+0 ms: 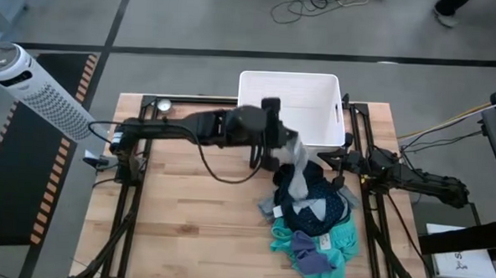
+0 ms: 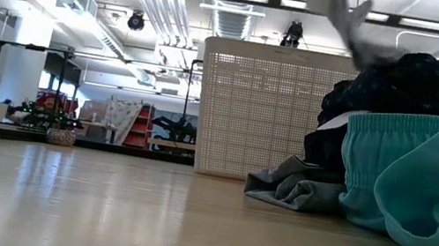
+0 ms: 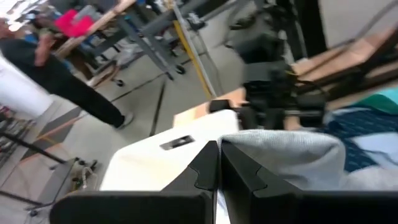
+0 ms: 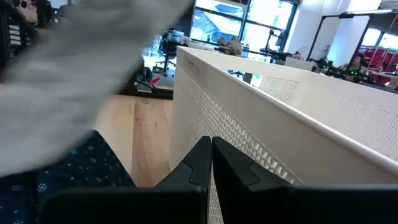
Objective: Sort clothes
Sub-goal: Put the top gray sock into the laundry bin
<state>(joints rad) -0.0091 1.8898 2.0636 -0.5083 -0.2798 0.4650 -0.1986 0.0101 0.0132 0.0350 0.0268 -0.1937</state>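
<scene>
No brand or writing can be read anywhere; a white sheet (image 1: pixel 462 264) beyond the counter's right edge bears marks too small to make out. The counter (image 1: pixel 185 228) is pale wood planking on a dark frame, standing on a grey floor crossed by dark lines, with a hazard-striped mat and a white perforated tower (image 1: pixel 34 90) off its left side and loose cables at the far side. In the low view the room behind shows ceiling ducts, strip lights and cluttered benches, and the left wrist view catches a person in dark clothes (image 3: pixel 59 74) on the floor beyond. A white perforated basket (image 1: pixel 291 80) sits at the counter's far edge, right of centre. The left gripper (image 1: pixel 274 150) is just in front of the basket's near wall, its jaws closed on a grey garment (image 1: pixel 295 170) that hangs down to the pile. The pile of clothes (image 1: pixel 316 222) lies near the counter's right front corner: a navy patterned piece (image 1: pixel 333 208) on top, a teal one (image 1: pixel 344 242) toward the front edge, a small purple-blue one (image 1: pixel 312 261) on the teal, and a grey one (image 1: pixel 270 205) at the pile's left. The right gripper (image 1: pixel 337 164) waits beside the basket's right front corner with its jaws shut, empty.
</scene>
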